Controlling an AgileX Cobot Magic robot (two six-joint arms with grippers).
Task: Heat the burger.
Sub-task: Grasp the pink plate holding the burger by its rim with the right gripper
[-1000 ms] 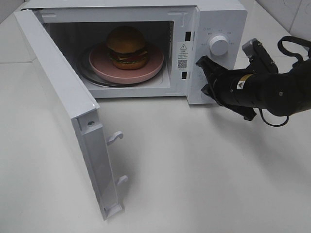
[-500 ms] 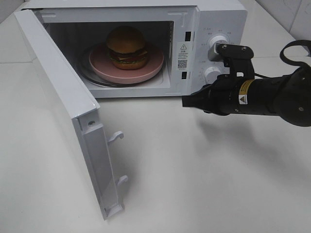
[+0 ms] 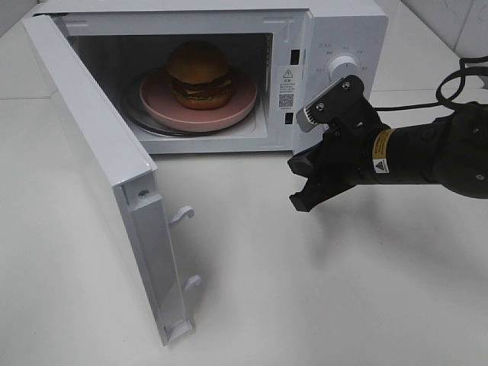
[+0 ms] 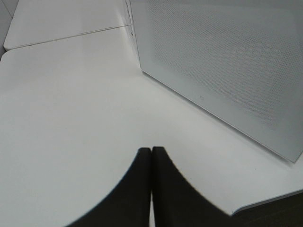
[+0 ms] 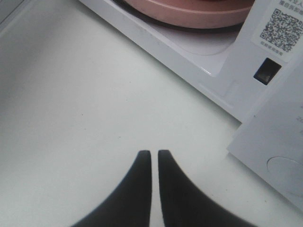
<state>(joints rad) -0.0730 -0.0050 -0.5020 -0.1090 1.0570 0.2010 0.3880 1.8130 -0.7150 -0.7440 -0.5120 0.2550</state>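
Observation:
The burger (image 3: 199,74), with a brown domed bun, sits on a pink plate (image 3: 240,103) inside the white microwave (image 3: 343,30). Its door (image 3: 99,145) stands wide open to the left. My right gripper (image 3: 296,184) hovers over the table just in front of the microwave's right front corner, below the control panel. Its fingers stand a narrow gap apart in the right wrist view (image 5: 154,152), with nothing between them. The plate's rim (image 5: 199,14) shows there; the burger does not. My left gripper (image 4: 151,149) is shut and empty, high over the table beside the door's outer face (image 4: 222,61).
The upper knob (image 3: 343,67) shows on the control panel; my right wrist covers the panel below it. Two latch hooks (image 3: 181,216) stick out from the open door's edge. White table (image 3: 305,290) stretches in front of the microwave.
My right gripper has left the control panel, swung left over the table in front of the microwave, and its fingers have parted slightly. The burger, plate and door have not moved.

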